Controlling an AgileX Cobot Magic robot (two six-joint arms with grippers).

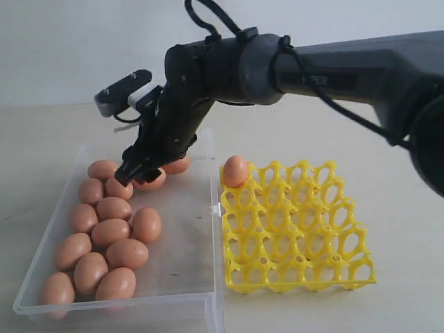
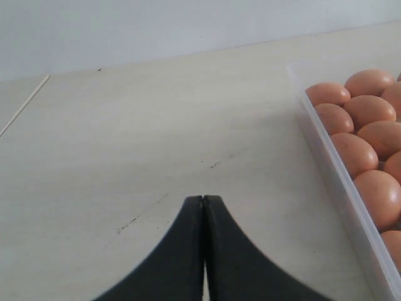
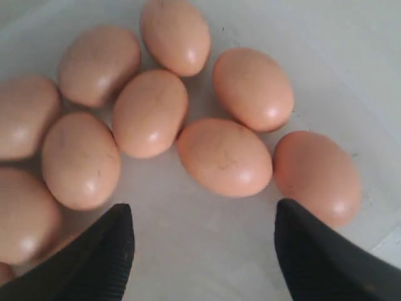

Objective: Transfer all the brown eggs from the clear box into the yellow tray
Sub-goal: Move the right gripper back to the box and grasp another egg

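Note:
Several brown eggs (image 1: 111, 232) lie clustered along the left side of the clear box (image 1: 184, 243). One brown egg (image 1: 235, 171) sits in the far left corner cup of the yellow tray (image 1: 298, 229), which stands right of the box. My right gripper (image 1: 133, 175) reaches across into the far part of the box. It hangs open (image 3: 203, 216) well above the floor, nothing between its fingers, and the nearest egg (image 3: 224, 157) lies just ahead of them. My left gripper (image 2: 203, 197) is shut and empty over bare table, beside the box wall (image 2: 332, 169).
The right arm's dark forearm (image 1: 347, 66) spans above the tray and the box's far edge. The box and tray stand side by side, touching at a small latch (image 1: 215, 208). Pale tabletop surrounds them, with a plain wall behind.

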